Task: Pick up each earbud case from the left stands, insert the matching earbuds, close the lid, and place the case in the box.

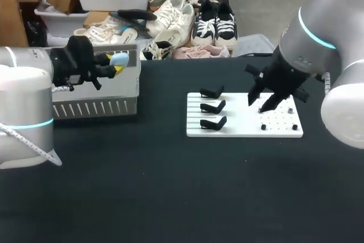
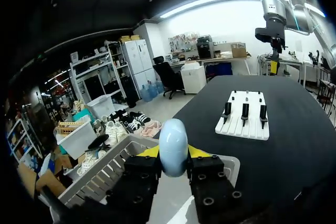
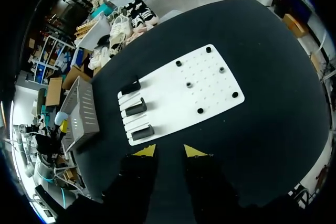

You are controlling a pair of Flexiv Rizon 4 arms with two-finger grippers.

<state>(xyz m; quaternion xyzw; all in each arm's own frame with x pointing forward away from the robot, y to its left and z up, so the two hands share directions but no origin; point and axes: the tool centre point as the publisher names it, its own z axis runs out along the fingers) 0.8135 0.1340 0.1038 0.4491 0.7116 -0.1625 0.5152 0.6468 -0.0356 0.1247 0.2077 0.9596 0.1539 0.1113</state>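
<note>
Left wrist view, L claw (image 2: 173, 153) pinching case (image 2: 173, 140), long axis fwd

Head camera: high behind me, over the table (image 1: 142, 186). Right wrist camera: straight down on the white stand board (image 3: 184, 90). Left wrist camera: level, same board well ahead.

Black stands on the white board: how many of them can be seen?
3, in one row at the left end of the white board: the far stand, the middle stand and the near stand. All three look empty; none seems hidden.
</note>
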